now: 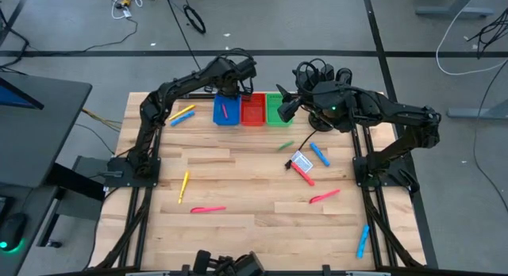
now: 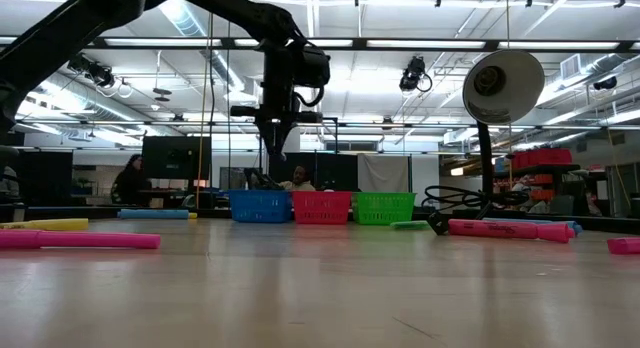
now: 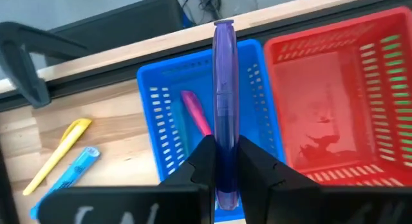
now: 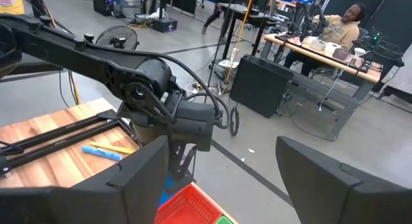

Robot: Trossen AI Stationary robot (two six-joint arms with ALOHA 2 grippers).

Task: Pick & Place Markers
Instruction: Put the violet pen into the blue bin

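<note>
My left gripper [image 1: 228,92] hovers over the blue bin [image 1: 225,111] and is shut on a purple marker [image 3: 224,89]. A pink marker [image 3: 195,112] lies inside that bin. My right gripper [image 1: 286,107] is open above the green bin [image 1: 277,113], its fingers spread wide in the right wrist view [image 4: 225,185]. Other markers lie flat on the wood: yellow and blue ones [image 1: 182,115] left of the bins, a yellow one [image 1: 184,185], pink ones [image 1: 208,209] [image 1: 324,196], a green one [image 1: 286,145], blue ones [image 1: 319,155] [image 1: 363,240] and a red one [image 1: 303,174]. My left gripper pinches the purple marker between its two fingers [image 3: 201,169] near the marker's near end [image 3: 224,161]. The fingers come from above, pointing down, and the marker lies across them. It is lifted clear, its free end [image 3: 224,26] reaching out over the blue bin.
The red bin [image 1: 252,111] stands between the blue and green bins at the table's far edge. A small white-and-blue card [image 1: 300,159] with a cable lies among the markers right of centre. Bare wood lies at the table's middle and near side. People sit at desks beyond the table [image 4: 341,21].
</note>
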